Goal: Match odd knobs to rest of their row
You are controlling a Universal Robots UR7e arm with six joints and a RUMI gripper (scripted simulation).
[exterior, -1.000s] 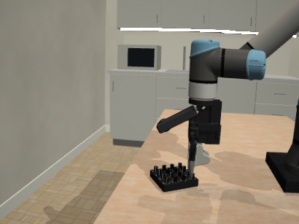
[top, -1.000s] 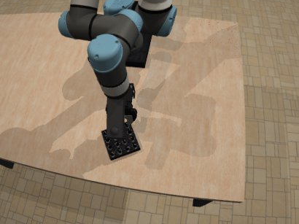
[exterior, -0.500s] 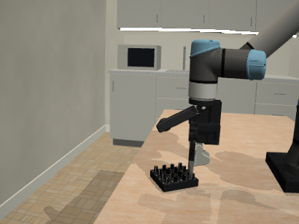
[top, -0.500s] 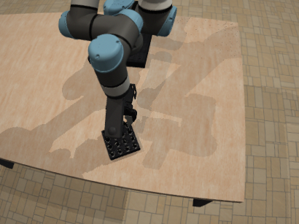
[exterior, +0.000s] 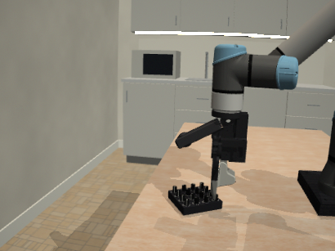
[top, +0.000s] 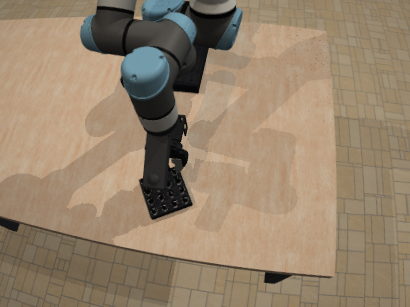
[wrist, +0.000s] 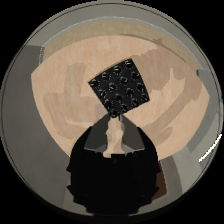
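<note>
The black knob box (top: 172, 212) (exterior: 202, 208) (wrist: 120, 89) lies flat on the table, with rows of small black knobs standing on top. My gripper (exterior: 214, 198) (wrist: 114, 113) points straight down at the box corner nearest the arm's base. Its fingertips stand slightly apart, one on each side of the corner knob (wrist: 114, 114), low at the box top. In the top view the gripper's dark body covers part of the box. The row letters, marks and pointing directions are too small and dark to read.
The wooden table (top: 280, 239) (exterior: 139, 232) (wrist: 55, 80) carries the box near its front edge in the top view. The arm's black base (top: 188, 81) (exterior: 316, 195) stands behind the gripper. A microwave (exterior: 176, 64) and cabinets are in the background.
</note>
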